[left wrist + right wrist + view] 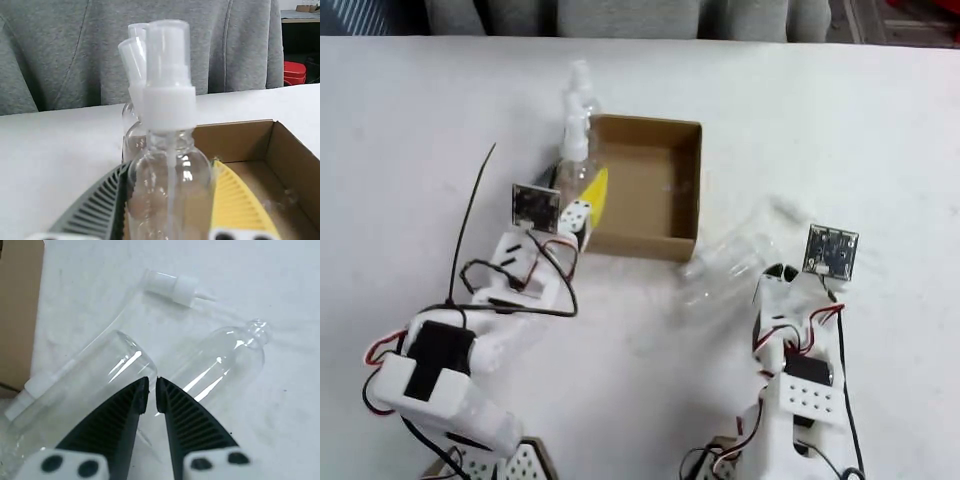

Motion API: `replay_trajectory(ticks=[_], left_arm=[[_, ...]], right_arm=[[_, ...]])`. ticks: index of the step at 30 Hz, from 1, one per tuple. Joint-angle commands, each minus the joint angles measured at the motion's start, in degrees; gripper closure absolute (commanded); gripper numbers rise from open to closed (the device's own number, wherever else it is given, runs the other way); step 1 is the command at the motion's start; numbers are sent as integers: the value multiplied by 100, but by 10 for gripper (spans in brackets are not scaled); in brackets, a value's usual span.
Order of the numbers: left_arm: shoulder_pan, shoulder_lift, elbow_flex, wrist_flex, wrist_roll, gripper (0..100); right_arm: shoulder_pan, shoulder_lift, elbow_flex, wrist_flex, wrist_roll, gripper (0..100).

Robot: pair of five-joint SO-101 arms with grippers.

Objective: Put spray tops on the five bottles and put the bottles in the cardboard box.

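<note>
My left gripper (170,167) is shut on a clear bottle (167,185) that wears a white spray top (169,75). It holds the bottle upright at the left wall of the cardboard box (642,243). A second topped bottle (134,65) stands just behind it. My right gripper (151,389) is shut and empty, hovering over two clear bottles lying on the table. One lying bottle (90,375) has no top on, with its base toward the fingertips. The other lying bottle (225,357) has a bare neck. A loose spray top (175,285) lies beyond them.
The box (235,140) is open with a brown floor, and its corner (20,315) is beside the lying bottles (725,262). A black cable (470,215) loops off the left arm. The white table (840,130) stretches to the far edge.
</note>
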Motion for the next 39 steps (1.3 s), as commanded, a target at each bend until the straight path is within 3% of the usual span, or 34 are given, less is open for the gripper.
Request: replay_trajectory(ticks=[1, 6, 15, 39], left_arm=[[-75, -22, 0, -158, -44, 972], [-75, -22, 0, -149, -53, 965], [-119, -22, 149, -141, -53, 795], [-180, -22, 158, -141, -44, 788]], right_arm=[[-31, 22, 35, -22, 70, 983], [-22, 22, 35, -22, 70, 983], [48, 22, 35, -40, 70, 983], [48, 22, 35, -40, 70, 983]])
